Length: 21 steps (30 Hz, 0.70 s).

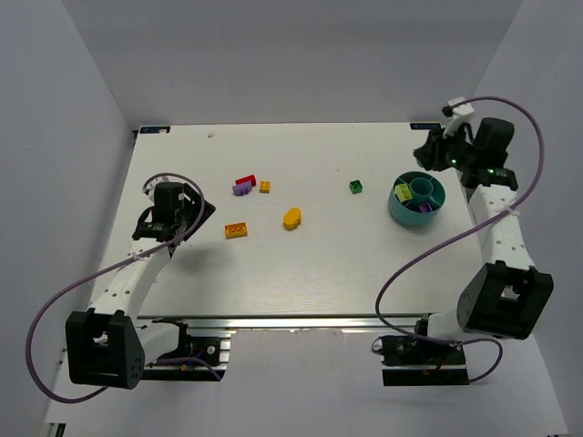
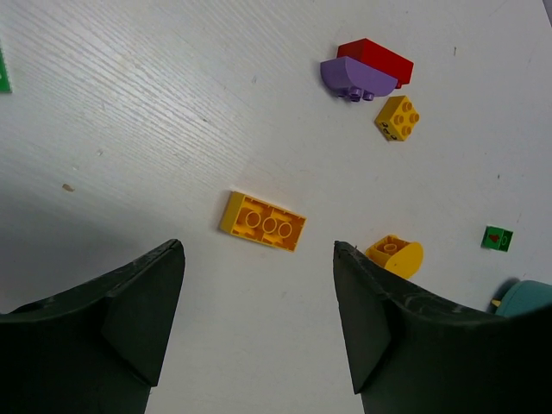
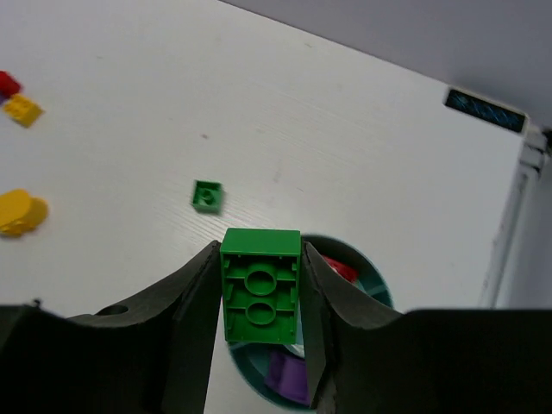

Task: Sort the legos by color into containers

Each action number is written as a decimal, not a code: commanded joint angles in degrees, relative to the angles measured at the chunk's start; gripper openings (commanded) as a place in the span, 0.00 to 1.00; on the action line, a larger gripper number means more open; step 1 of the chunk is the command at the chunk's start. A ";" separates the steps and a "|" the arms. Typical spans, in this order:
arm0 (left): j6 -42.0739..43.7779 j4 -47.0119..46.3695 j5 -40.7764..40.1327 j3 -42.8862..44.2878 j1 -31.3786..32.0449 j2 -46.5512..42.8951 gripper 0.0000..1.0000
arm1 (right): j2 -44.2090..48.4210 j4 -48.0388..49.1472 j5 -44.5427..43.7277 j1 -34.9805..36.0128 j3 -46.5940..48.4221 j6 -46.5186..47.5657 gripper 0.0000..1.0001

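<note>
We are clamping our right end effector (image 3: 259, 259) on a green brick (image 3: 260, 293), holding it over the teal bowl (image 1: 401, 217) at the tabletop's (image 1: 319, 264) far right. Our left end effector (image 2: 257, 254) is hanging spread apart above an orange brick (image 2: 263, 222); a red brick (image 2: 379, 59) and a purple brick (image 2: 355, 78) are lying beyond it, touching.

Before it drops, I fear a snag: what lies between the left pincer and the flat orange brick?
Nothing: the left wrist view shows only bare table between left pincer and flat orange brick.
</note>
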<state>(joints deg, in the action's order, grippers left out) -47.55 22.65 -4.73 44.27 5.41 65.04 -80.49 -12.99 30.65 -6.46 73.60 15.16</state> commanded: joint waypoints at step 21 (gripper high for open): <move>0.97 -2.18 1.48 -0.94 -1.19 -0.87 0.79 | -16.89 -5.29 -6.22 -13.05 5.23 -5.23 0.12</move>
<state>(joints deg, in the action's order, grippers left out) -46.54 20.53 -3.36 43.86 4.60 66.02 -96.55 -19.18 25.28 -19.16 75.24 10.70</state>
